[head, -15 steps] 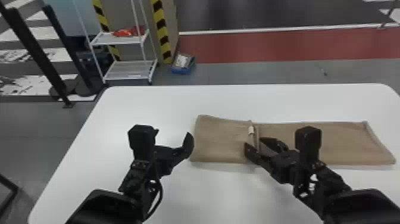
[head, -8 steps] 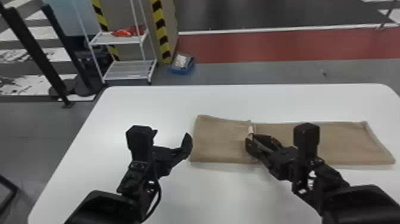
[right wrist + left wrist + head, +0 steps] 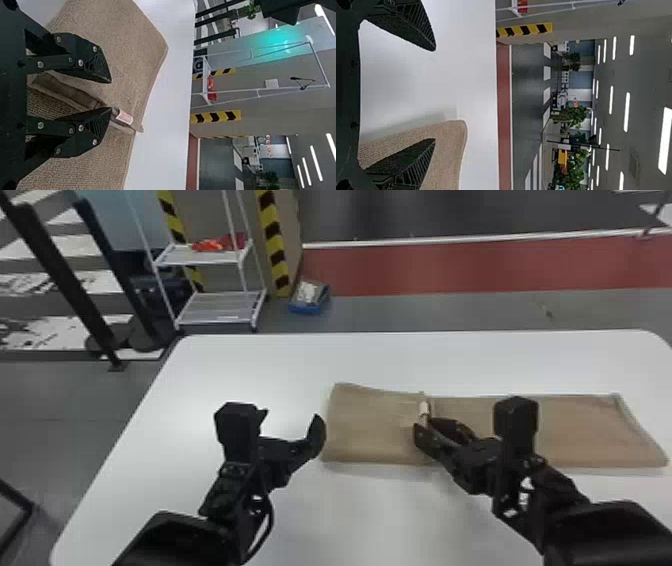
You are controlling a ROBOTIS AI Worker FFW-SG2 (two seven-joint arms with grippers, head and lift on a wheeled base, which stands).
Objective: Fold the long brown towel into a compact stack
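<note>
On one table (image 3: 260,365) lies one towel (image 3: 372,427), left gripper (image 3: 290,421) agape and right gripper (image 3: 426,430) part open.

Head view from above, facing forward-down; wrist views low, close, facing outward; all share table (image 3: 370,362).

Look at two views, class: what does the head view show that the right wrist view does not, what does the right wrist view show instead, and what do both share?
Head view: the blue tray on the floor and the brown towel's hemmed right end.
Right wrist view: ceiling strip lights and a green plant.
Both: the towel's folded part, its label, the right tool beside that label, the white table and the white rack.
</note>
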